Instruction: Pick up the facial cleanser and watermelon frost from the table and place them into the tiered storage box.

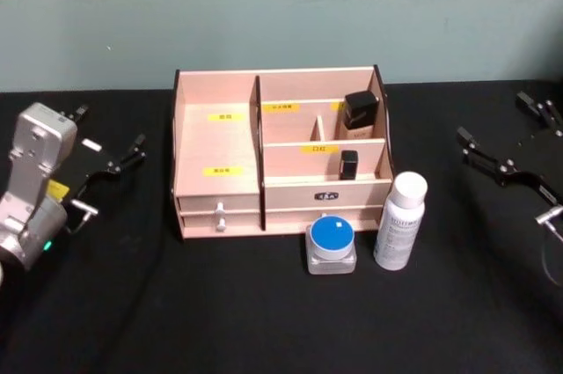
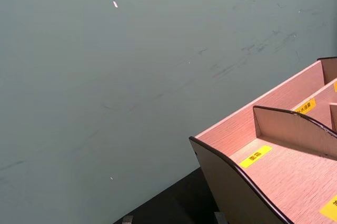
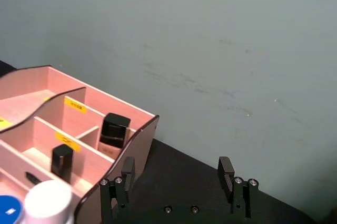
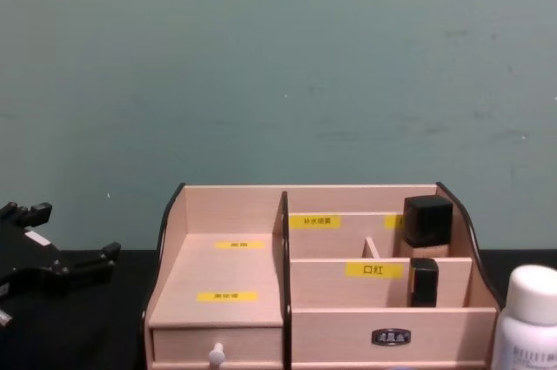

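The facial cleanser (image 1: 401, 220), a tall white bottle, stands upright on the black table just in front of the right end of the tiered storage box (image 1: 198, 141). To its left, touching the box front, sits the watermelon frost (image 1: 332, 242), a squat jar with a blue lid. My left gripper (image 1: 107, 130) hovers open to the left of the box, and my right gripper (image 1: 497, 123) hovers open to its right. Both hold nothing. In the right wrist view the open right gripper (image 3: 176, 174) looks past the box's side wall (image 3: 139, 145), with the cleanser's cap (image 3: 48, 202) at the corner.
A black-capped square bottle (image 1: 359, 116) stands in the box's rear right compartment, and a small black tube (image 1: 349, 164) in the tier below. The box's wide left compartment (image 4: 252, 270) is bare. A drawer with a white knob (image 1: 220, 213) faces me. A grey-green wall rises behind.
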Tool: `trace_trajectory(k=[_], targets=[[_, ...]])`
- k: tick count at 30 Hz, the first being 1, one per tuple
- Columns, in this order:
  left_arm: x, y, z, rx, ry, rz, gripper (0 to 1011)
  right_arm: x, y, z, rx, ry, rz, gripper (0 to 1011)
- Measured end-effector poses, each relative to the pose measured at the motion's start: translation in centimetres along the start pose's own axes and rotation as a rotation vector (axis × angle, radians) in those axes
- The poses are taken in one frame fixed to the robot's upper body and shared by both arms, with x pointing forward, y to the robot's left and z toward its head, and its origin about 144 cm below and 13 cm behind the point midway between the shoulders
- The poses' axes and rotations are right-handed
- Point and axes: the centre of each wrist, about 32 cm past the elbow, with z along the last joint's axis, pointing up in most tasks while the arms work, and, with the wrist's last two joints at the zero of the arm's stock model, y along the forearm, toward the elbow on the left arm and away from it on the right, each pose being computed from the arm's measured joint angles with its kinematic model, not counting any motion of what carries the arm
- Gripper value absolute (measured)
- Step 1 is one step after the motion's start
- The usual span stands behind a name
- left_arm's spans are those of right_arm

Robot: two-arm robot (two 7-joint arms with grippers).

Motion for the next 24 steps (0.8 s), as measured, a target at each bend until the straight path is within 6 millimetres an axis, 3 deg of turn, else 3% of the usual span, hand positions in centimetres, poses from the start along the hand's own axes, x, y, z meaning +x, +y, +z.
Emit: trace_trajectory(k=[12,24], targets=[[0.0,0.0,0.0,0.000,0.000,0.000,1001,-1.8,-4.7,2.2,0.006,0.003,0.034,1002],[0.0,0.0,0.0,0.000,0.000,0.000,1001,-3.4,-7.1,1.7,-0.055,0.051,0.101,1002]])
